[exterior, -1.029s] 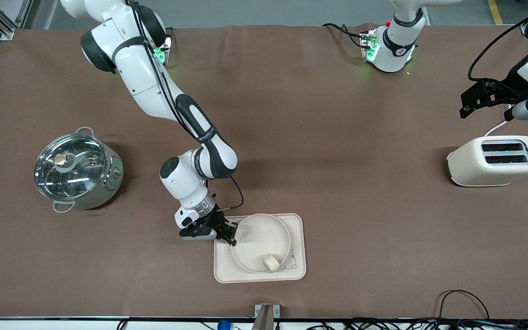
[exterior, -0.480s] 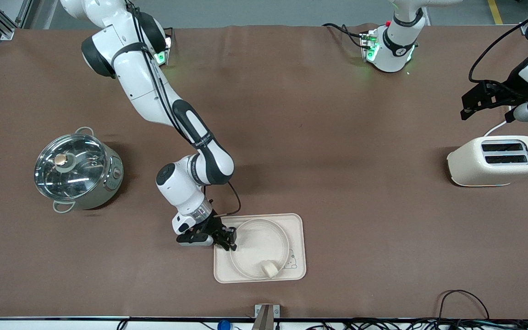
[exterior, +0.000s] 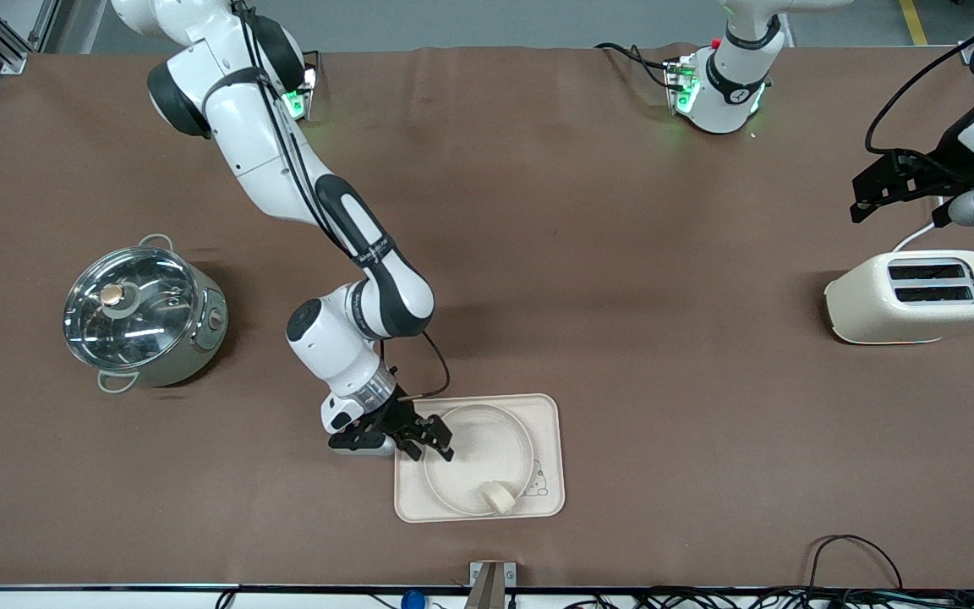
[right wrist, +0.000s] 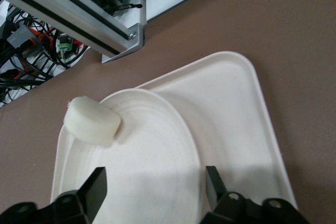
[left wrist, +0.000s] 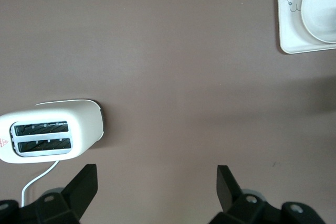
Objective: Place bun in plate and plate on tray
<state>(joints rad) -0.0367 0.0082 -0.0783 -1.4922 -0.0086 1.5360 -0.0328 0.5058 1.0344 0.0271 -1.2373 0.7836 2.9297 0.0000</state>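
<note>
The round cream plate (exterior: 480, 440) lies flat on the cream rectangular tray (exterior: 549, 420), which has an animal drawing. The small cream-white bun (exterior: 497, 496) sits in the plate at its rim nearest the front camera. My right gripper (exterior: 432, 446) is open and empty, its fingers spread just above the plate's edge toward the right arm's end. The right wrist view shows the bun (right wrist: 92, 120), plate (right wrist: 147, 166) and tray (right wrist: 231, 103) below the right gripper (right wrist: 155, 187). My left gripper (exterior: 867, 193) waits open and empty above the table by the toaster; it also shows in the left wrist view (left wrist: 157, 182).
A steel pot with a glass lid (exterior: 142, 315) stands toward the right arm's end. A cream toaster (exterior: 916, 296) with its cord stands toward the left arm's end. An aluminium rail (right wrist: 73, 14) and cables run along the table's front edge.
The plate, tilted up in the right gripper a second ago, has come down flat on the tray. The right gripper has opened and let go of the rim.
</note>
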